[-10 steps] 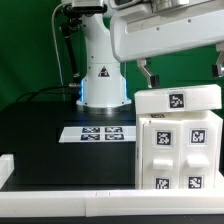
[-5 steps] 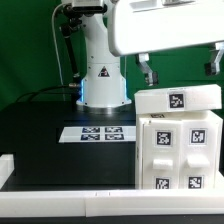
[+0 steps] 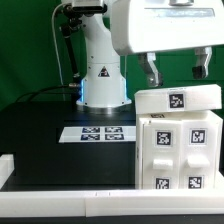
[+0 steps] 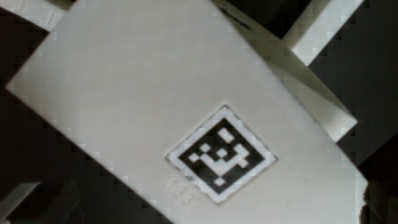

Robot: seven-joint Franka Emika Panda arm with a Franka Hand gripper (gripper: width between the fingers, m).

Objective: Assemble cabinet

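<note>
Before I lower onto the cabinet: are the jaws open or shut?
Open. The gripper's jaws stand wide apart above the cabinet, with nothing between them.

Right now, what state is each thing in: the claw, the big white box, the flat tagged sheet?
gripper: open, empty, just above the cabinet.
cabinet: standing upright on the table, top panel lying across it.
marker board: lying flat on the table.
</note>
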